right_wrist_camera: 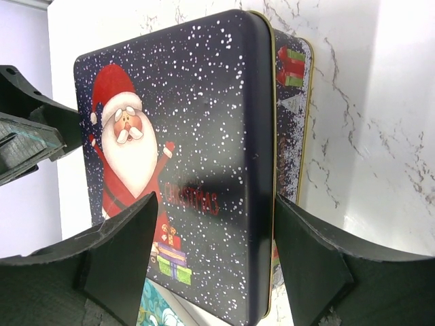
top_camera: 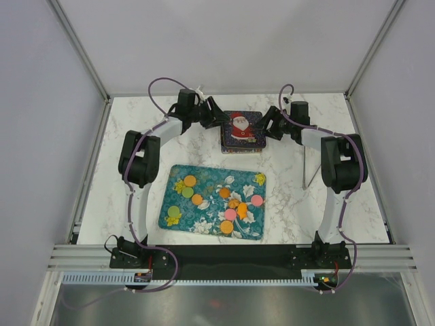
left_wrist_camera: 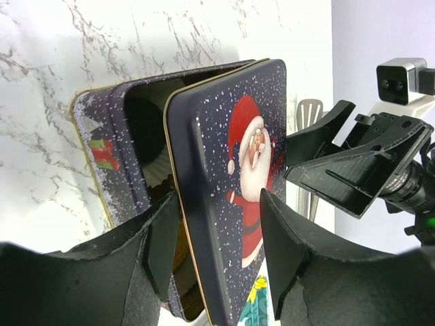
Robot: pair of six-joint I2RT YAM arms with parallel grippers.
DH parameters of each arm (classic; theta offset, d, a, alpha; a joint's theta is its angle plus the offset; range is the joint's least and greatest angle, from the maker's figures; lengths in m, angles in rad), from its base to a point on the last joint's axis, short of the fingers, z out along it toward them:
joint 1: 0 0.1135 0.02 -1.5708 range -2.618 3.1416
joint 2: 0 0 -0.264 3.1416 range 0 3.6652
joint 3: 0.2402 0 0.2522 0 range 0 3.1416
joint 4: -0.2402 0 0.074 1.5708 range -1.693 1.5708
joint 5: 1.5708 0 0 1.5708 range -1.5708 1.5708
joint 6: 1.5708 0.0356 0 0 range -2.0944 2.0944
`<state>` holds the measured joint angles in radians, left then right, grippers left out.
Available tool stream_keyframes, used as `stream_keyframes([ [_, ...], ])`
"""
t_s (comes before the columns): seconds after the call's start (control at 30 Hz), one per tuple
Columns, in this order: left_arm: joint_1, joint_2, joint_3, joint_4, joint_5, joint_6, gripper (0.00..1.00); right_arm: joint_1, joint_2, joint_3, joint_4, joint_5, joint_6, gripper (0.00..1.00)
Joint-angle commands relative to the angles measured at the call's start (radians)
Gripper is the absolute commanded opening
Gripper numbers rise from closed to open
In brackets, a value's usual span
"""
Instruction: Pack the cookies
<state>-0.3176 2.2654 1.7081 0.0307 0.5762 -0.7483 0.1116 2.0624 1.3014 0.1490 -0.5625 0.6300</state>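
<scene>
**Top view:** The cookies (top_camera: 224, 193), flat round discs in orange, pink and green with a few yellow flower shapes, lie face-up on a teal floral tray (top_camera: 211, 178) at lower centre of the marble bench (top_camera: 132, 112). Being round, none points any way. The scatter runs left to right along the tray's long axis. Both sets of jaws are well apart from them at upper centre. The left jaws are at the left edge and the right jaws at the right edge of a Santa-print tin (top_camera: 242, 130).

**Left wrist:** The lid (left_wrist_camera: 238, 163) sits askew, exposing the tin's dark interior at centre left. Its gold rim runs down between the spread fingers (left_wrist_camera: 160, 238). Whether the left jaws press on it cannot be told. No cookie can be made out with certainty; a teal sliver of tray shows at the bottom edge.

**Right wrist:** The lid fills the frame, its near end lying between the wide-spread fingers (right_wrist_camera: 129, 251), and the left-hand finger overlaps its lower corner. Whether the right jaws grip it or merely straddle it cannot be told. The cookies are hidden behind it.
</scene>
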Motion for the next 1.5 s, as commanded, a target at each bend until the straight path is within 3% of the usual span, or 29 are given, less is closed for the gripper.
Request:
stream_keyframes([
  [0.0, 0.017, -0.067, -0.022, 0.009, -0.016, 0.032, 0.58, 0.011, 0.013, 0.050, -0.015, 0.015, -0.023, 0.75],
  [0.33, 0.038, -0.081, -0.048, 0.011, -0.024, 0.030, 0.58, 0.022, 0.018, 0.073, -0.039, 0.019, -0.023, 0.75],
  [0.7, 0.054, -0.127, -0.103, -0.014, -0.070, 0.055, 0.66, 0.037, 0.025, 0.107, -0.091, 0.046, -0.029, 0.76],
  [1.47, -0.015, -0.144, -0.223, 0.078, -0.065, 0.043, 0.67, 0.068, 0.054, 0.213, -0.238, 0.102, -0.035, 0.75],
])
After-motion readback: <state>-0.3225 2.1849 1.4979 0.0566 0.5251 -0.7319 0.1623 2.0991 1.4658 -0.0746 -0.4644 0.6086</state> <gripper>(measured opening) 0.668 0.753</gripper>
